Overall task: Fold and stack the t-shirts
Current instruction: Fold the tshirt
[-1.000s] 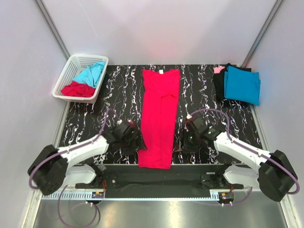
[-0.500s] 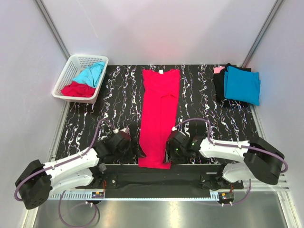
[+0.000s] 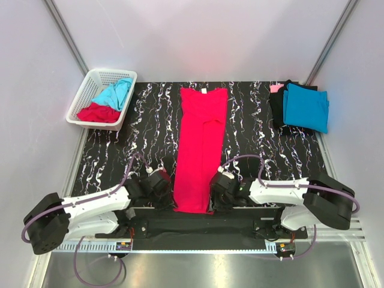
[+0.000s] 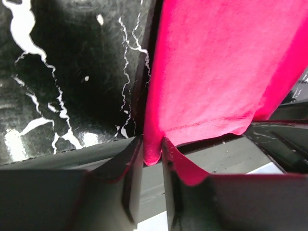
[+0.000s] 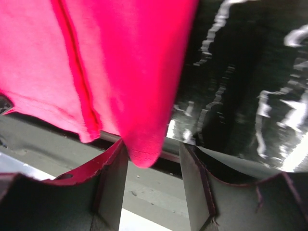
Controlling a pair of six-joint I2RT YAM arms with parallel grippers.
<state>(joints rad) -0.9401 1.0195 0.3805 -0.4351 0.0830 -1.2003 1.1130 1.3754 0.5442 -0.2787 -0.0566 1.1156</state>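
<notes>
A crimson red t-shirt (image 3: pixel 201 144) lies folded into a long strip down the middle of the black marbled table (image 3: pixel 264 150), collar at the far end. My left gripper (image 3: pixel 170 193) is at the strip's near left corner. In the left wrist view its jaws (image 4: pixel 153 149) pinch the red hem corner (image 4: pixel 152 155). My right gripper (image 3: pixel 215 193) is at the near right corner. In the right wrist view the red t-shirt's corner (image 5: pixel 144 154) hangs between its jaws (image 5: pixel 151 154), which stand apart; the cloth touches only the left finger (image 5: pixel 113 173).
A white lattice basket (image 3: pixel 84 96) at the back left holds a turquoise shirt (image 3: pixel 115 93) and a red one (image 3: pixel 99 113). At the back right, a folded turquoise shirt (image 3: pixel 306 107) lies on black (image 3: pixel 278 109) and pink (image 3: pixel 276 88) ones. The table's near edge (image 3: pixel 198 211) runs beneath both grippers.
Both grippers have moved in to the red strip's near corners. The left jaws have closed on the hem corner. The right jaws have narrowed slightly around the other corner.
</notes>
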